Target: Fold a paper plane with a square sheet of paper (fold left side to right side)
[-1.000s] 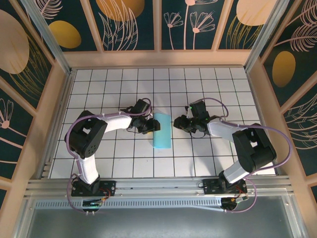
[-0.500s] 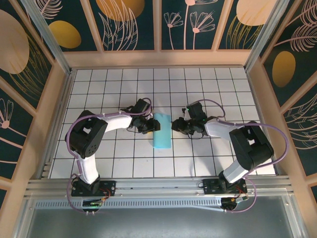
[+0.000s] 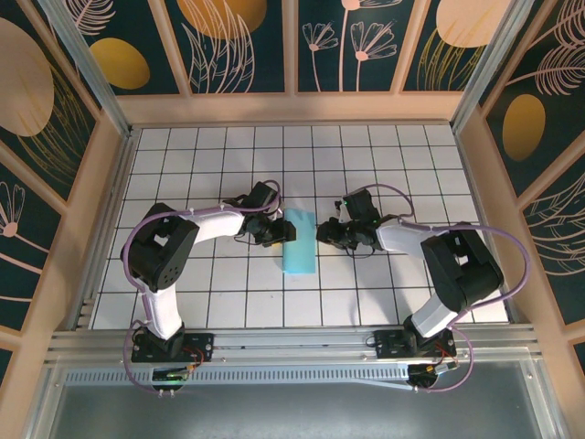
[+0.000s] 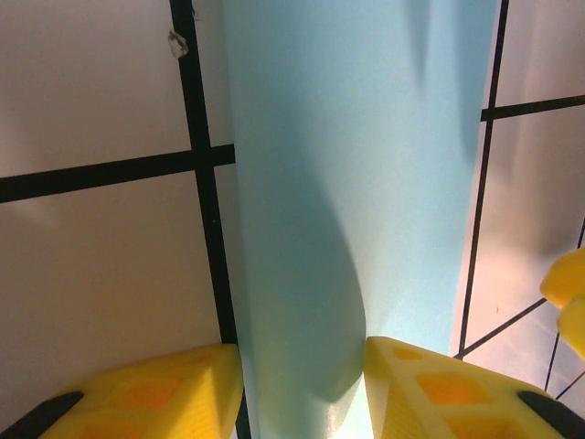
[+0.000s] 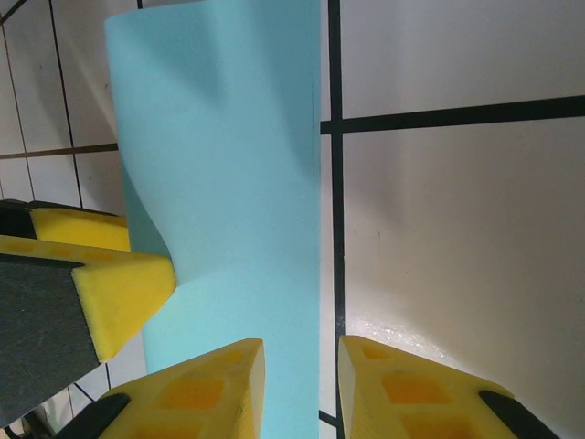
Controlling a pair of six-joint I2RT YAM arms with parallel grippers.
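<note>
2 grippers were on this one, both crowded in on the teal-blue sheet of paper (image 3: 298, 241), which lay on the white grid table (image 3: 183, 165) as a tall narrow strip. It sat right between them: just to the right of the left gripper (image 3: 277, 230) and just to the left of the right gripper (image 3: 322, 232).

From the left wrist cam the left gripper's jaws stood apart, with the paper filling the whole gap between its yellow fingers (image 4: 164, 393) and running straight ahead away from them. Its right-hand finger sat over the paper, the other one right at the left edge. Honestly couldn't tell if it was pinching the sheet or just resting on it. In the right wrist cam the paper's left edge curled up a bit next to the left gripper's yellow pad (image 5: 128, 283).

The right gripper's jaws were only a narrow slot apart, not clamped on anything. The paper's right edge ran straight ahead of it and into that slot, so 1 finger sat over the paper and 1 over bare tile. That side of the sheet lay flat.
</note>
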